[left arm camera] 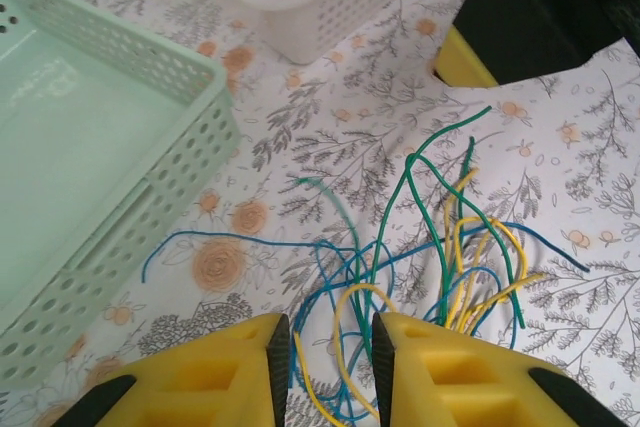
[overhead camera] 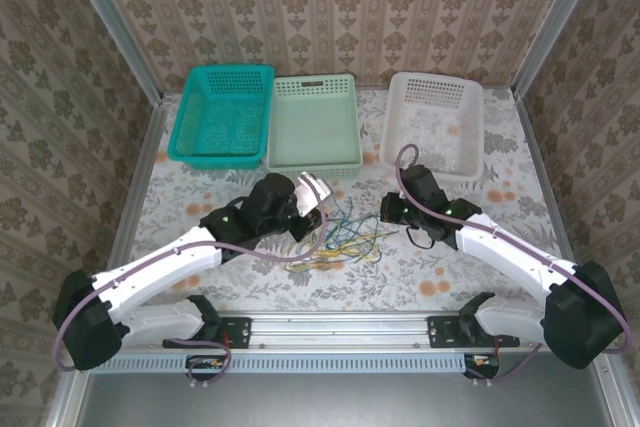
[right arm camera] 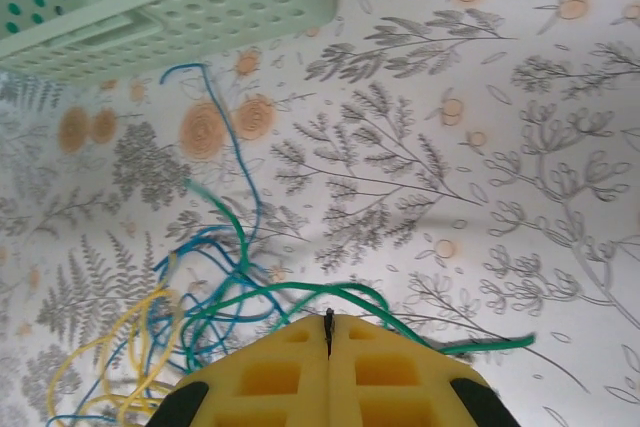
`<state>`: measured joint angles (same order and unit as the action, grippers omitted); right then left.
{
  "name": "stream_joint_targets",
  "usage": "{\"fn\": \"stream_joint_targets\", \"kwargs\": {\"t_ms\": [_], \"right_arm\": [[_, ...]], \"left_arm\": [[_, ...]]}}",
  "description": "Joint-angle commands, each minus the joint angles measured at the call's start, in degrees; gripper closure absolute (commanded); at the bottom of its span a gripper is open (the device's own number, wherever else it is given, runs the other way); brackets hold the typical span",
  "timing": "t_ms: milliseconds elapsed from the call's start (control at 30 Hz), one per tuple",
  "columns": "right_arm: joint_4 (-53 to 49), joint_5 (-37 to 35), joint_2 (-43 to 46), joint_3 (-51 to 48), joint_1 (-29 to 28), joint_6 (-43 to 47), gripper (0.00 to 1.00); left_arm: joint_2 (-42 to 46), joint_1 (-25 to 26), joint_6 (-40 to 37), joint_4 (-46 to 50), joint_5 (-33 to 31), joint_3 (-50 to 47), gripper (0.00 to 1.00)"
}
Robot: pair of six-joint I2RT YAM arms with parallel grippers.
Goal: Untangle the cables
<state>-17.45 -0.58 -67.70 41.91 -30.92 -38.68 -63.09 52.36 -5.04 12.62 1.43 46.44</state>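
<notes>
Reaching from the lower left of the top view up toward the middle with the left arm, forearm slanting up and right. Ends in the left gripper (left arm camera: pixel 325 332), yellow fingers parted by a narrow gap, with blue and yellow strands lying on the table below it in the left wrist view. Mirrors that from the lower right with the right arm, slanting up and left to the right gripper (right arm camera: pixel 328 322), fingers pressed together to a thin seam (cannot tell whether the green strand curving past the tips is pinched).

Lines up three baskets along the top of the table (overhead camera: pixel 400 282): teal basket (overhead camera: pixel 222 112) at upper left, pale green basket (overhead camera: pixel 315 125) touching it, white basket (overhead camera: pixel 435 122) apart at upper right.

Finds the cables (overhead camera: pixel 345 235) lying on the table at centre frame, between the two grippers and just below the pale green basket, as a loose tangle of yellow, blue and green. Runs mostly left to right in the top view, loose ends fanning toward the upper right of the left wrist view.
</notes>
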Motion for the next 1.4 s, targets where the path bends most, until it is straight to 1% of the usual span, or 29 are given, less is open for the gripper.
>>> {"fn": "stream_joint_targets", "kwargs": {"t_ms": [0, 33, 67, 100, 133, 167, 233, 267, 300, 367, 400, 467, 600, 700, 733, 800, 833, 900, 967, 1033, 1367], "right_arm": [[-4.6, -4.2, 0.3, 0.4, 0.2, 1.6, 1.0], [-4.7, -3.8, 0.2, 0.5, 0.1, 2.1, 1.0], [-4.6, -3.2, 0.1, 0.6, -0.1, 2.5, 0.97], [-4.2, -2.1, 0.2, 0.6, -0.2, 3.1, 0.92], [-3.7, -1.1, 0.3, 0.7, -0.4, 3.4, 0.89], [-3.3, -0.3, 0.4, 0.7, -0.4, 3.6, 0.85], [-2.4, 1.6, 0.8, 0.7, -0.8, 4.2, 0.69], [-2.2, 2.4, 0.8, 0.8, -1.0, 4.4, 0.65], [-2.7, 2.6, 0.6, 1.0, -1.2, 4.1, 0.58], [-4.3, 2.4, 0.1, 1.5, -2.0, 3.3, 0.53], [-4.9, 2.3, -0.1, 1.5, -2.4, 2.6, 0.51], [-4.6, 2.4, -0.2, 0.8, -3.1, 1.0, 0.5], [-2.8, 3.0, -0.7, -0.5, -3.3, -0.7, 0.5], [-1.5, 3.6, -1.7, -0.3, -3.4, -1.2, 0.5], [-1.3, 3.8, -2.2, 0.0, -3.4, -1.2, 0.5], [-1.5, 3.2, -3.1, 0.6, -3.6, -1.7, 0.5], [-1.6, 2.9, -3.6, 0.9, -3.6, -1.8, 0.5], [-1.5, 2.7, -4.2, 1.1, -3.7, -1.9, 0.5], [-1.6, 2.7, -4.6, 1.4, -3.7, -1.8, 0.5], [-1.6, 2.7, -4.7, 1.3, -3.7, -1.7, 0.5], [-0.8, 2.7, -5.3, 0.5, -3.8, -1.5, 0.5]], "left_arm": [[1.7, -1.2, 2.3, -2.3, -0.4, -1.4, 0.7], [1.8, -1.5, 2.3, -2.5, 0.4, -1.6, 0.7], [1.8, -1.6, 2.3, -2.6, 1.0, -1.7, 0.69], [1.5, -1.6, 2.2, -2.5, 1.8, -1.8, 0.65], [1.1, -1.6, 1.8, -2.2, 3.2, -1.7, 0.62], [0.5, -1.6, 1.6, -1.7, 4.9, -1.6, 0.6], [-1.6, -1.3, 0.8, 1.3, 8.9, -0.6, 0.57], [-2.8, -1.0, 0.6, 3.1, 9.5, -0.2, 0.55], [-4.2, -0.8, 0.7, 5.3, 9.1, 0.3, 0.55], [-6.7, -0.6, 2.3, 8.0, 7.8, 0.3, 0.55], [-7.6, -0.6, 3.6, 8.2, 8.2, 0.0, 0.53], [-9.1, -0.3, 5.5, 7.3, 10.7, -0.8, 0.5], [-11.9, 0.8, 7.7, 7.3, 7.8, -0.5, 0.5], [-13.2, 0.8, 8.5, 5.2, 8.7, -0.1, 0.5], [-14.3, 0.8, 8.6, 5.1, 9.4, 0.6, 0.52], [-17.5, 0.7, 9.6, 7.3, 9.4, 3.1, 0.58], [-19.4, 0.6, 10.3, 8.7, 9.4, 4.4, 0.59], [-22.6, 0.4, 11.7, 10.7, 9.2, 6.2, 0.59], [-24.7, 0.3, 13.6, 12.3, 7.7, 7.4, 0.55], [-25.5, 0.3, 14.6, 13.1, 7.6, 8.2, 0.53], [-28.0, 0.6, 16.2, 14.0, 3.8, 9.7, 0.54]]}}
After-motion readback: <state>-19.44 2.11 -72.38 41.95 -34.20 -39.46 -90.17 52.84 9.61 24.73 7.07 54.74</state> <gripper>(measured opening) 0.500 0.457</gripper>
